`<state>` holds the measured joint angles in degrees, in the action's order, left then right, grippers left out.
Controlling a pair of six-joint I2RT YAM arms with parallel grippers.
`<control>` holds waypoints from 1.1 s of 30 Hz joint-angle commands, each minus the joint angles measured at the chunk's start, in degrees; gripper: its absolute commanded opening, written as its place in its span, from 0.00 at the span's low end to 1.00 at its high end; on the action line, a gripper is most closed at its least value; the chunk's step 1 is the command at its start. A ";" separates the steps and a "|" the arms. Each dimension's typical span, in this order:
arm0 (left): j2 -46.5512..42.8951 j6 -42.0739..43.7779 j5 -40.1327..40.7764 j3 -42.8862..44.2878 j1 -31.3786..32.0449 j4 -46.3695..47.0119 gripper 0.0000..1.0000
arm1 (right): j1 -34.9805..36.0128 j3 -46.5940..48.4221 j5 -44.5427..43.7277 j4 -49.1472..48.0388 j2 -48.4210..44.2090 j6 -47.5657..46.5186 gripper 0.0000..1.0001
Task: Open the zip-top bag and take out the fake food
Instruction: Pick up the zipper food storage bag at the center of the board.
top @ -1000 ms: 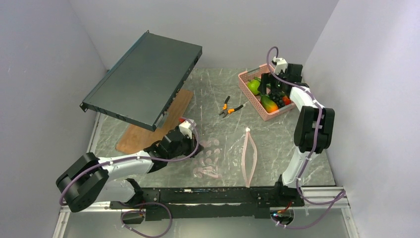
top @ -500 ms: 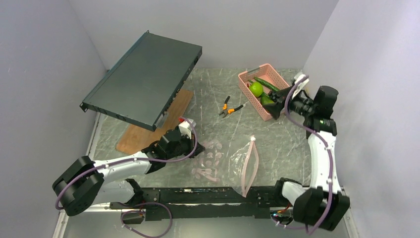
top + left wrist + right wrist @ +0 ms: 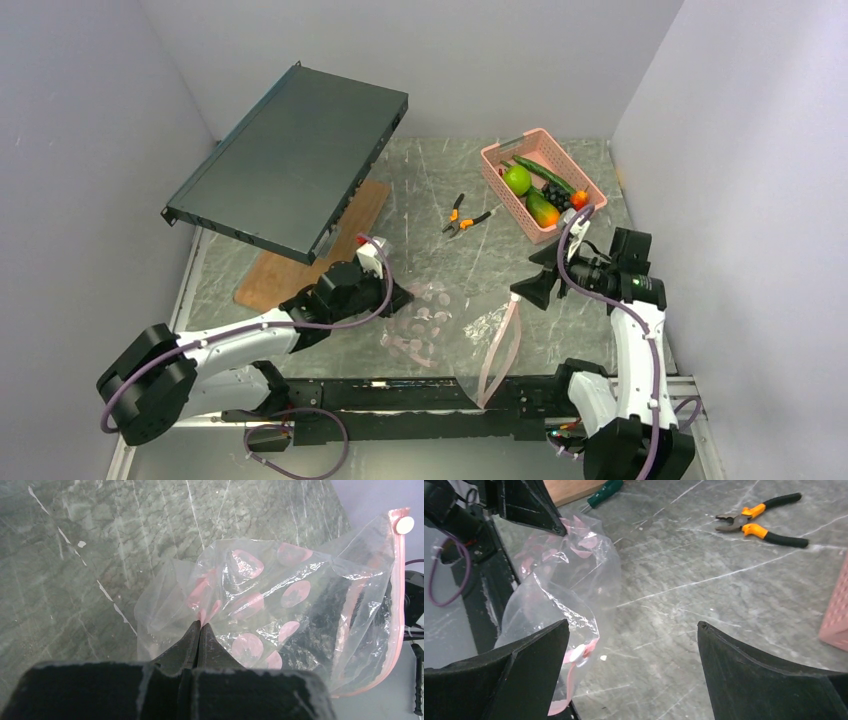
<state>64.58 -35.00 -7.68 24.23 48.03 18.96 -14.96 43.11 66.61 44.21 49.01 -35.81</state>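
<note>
Pinching the zip-top bag at lower centre of the top view, the left gripper had its fingers pressed together on the clear film, while the right gripper stood spread wide, gripping nothing.

The bag's only marking was a scatter of pink printed spots, and none of it could be read as writing. Its pink zip strip ran from the right gripper's fingertips down to the dark rail at the bottom edge, with a white slider tab just beside one spread finger; contact could not be told. The fake food lay in the pink basket at upper right, well apart from the bag. Bare marble table showed between the bag and the orange-handled pliers, and right of the strip. A dark flat panel overhung a wooden board at upper left.
</note>
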 commanded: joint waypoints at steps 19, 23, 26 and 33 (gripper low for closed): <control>-3.63 -0.47 3.74 4.19 -0.21 -0.99 0.00 | 18.92 8.37 -3.67 7.77 13.75 -4.72 0.97; -3.69 -0.16 3.50 4.98 -0.17 -1.66 0.00 | 24.80 10.96 -9.22 10.42 17.80 -6.00 0.83; -4.66 0.19 4.00 4.92 -0.20 -2.53 0.00 | 26.42 12.16 -9.94 12.08 18.89 -6.89 0.67; -6.45 1.52 4.03 4.79 -0.21 -3.66 0.00 | 26.84 13.68 -11.81 15.40 18.04 -11.18 0.04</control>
<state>59.92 -35.05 -4.16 27.03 48.03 14.92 11.68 53.28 56.69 55.86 68.20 -42.57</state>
